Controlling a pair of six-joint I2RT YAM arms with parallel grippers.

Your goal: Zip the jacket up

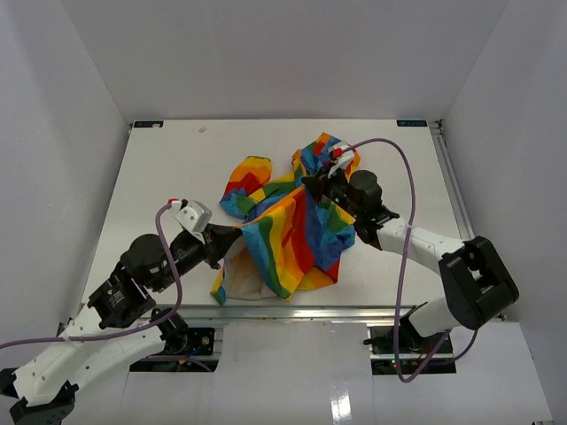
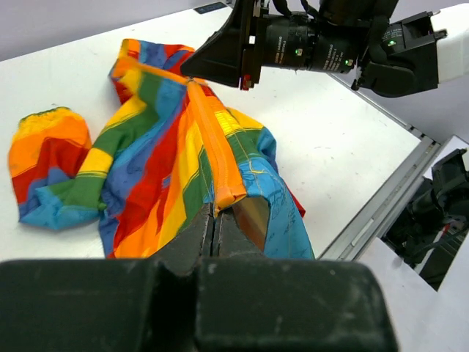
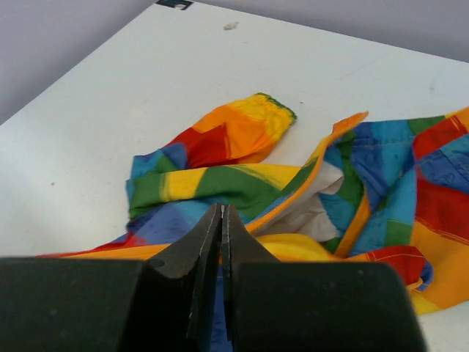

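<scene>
The jacket [image 1: 292,221] lies on the worktop [image 1: 177,159], with the left tool [image 1: 237,232] at its left edge and the right tool [image 1: 306,181] at its back.

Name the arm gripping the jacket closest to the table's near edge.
The left arm: its jaws pinch the jacket at its near side; the right arm grips farther back.

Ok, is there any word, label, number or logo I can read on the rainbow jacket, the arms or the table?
No text is readable.
Small dark tags at the white table's far corners: too small to read.
Black wrist housing of the right arm: tiny marks by green lights, blurred.
On the rainbow patchwork fabric jacket: no print visible.
</scene>
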